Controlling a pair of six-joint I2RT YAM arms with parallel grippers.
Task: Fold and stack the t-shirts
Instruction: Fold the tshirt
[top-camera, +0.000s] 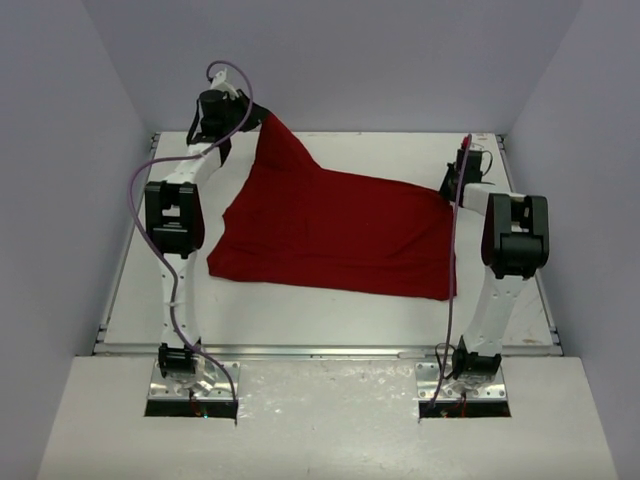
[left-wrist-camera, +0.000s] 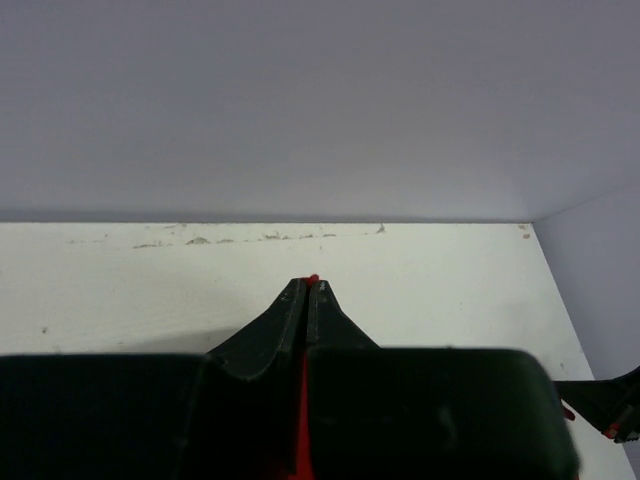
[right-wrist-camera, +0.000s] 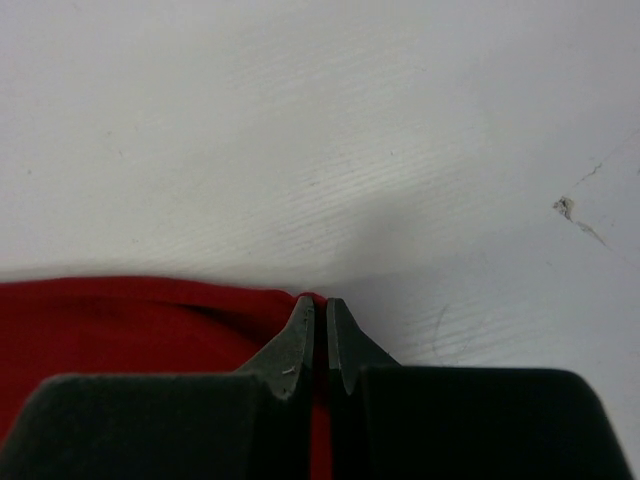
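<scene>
The dark red t-shirt lies spread on the white table, its far left corner pulled up off the surface. My left gripper is shut on that raised corner at the back left; a sliver of red cloth shows between its fingertips. My right gripper is shut on the shirt's far right corner, low at the table. In the right wrist view the red cloth lies left of the gripper and runs between its fingers. No neck tag shows.
Grey walls stand close behind and to both sides of the table. A purple cable loops along the left arm. The table's back right corner shows in the left wrist view.
</scene>
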